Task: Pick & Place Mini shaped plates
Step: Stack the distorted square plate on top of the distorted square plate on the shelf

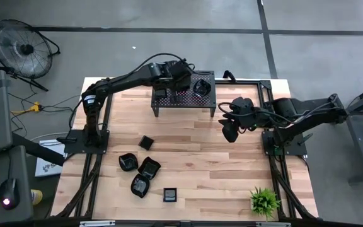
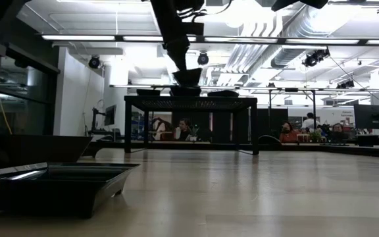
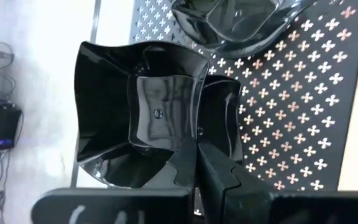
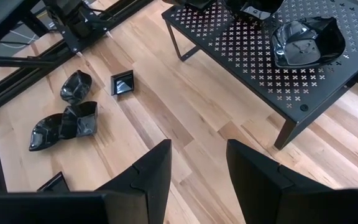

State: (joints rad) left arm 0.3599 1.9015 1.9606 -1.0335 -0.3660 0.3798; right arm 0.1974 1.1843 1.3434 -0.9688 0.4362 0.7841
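My left gripper (image 1: 181, 79) reaches over the black perforated stand (image 1: 169, 104) at the table's far middle. It is shut on a wavy square black mini plate (image 3: 148, 112), which the low view shows as the held plate (image 2: 187, 76) just above the stand top. More plates rest on the stand: one (image 1: 201, 87) toward its right end, also seen in the right wrist view (image 4: 306, 40), and one (image 2: 185, 91) below the held one. Several plates lie on the wood at near left (image 1: 140, 167). My right gripper (image 4: 197, 168) hangs open above the table, right of the stand. My left gripper pinches the plate's raised rim (image 3: 188, 144) between its two shut fingers (image 3: 213, 171), at one side of the plate. The fingers slant down onto it from above. The plate is lifted clear above the stand (image 3: 291, 93), hollow side up and roughly level.
Loose plates on the wood: a small square one (image 1: 146, 142), a cluster (image 1: 128, 162) (image 1: 149, 167) (image 1: 140, 185), and a square one (image 1: 170, 194) near the front edge. A green plant (image 1: 265, 200) stands at the near right corner. Bare wood lies between the stand and the front edge.
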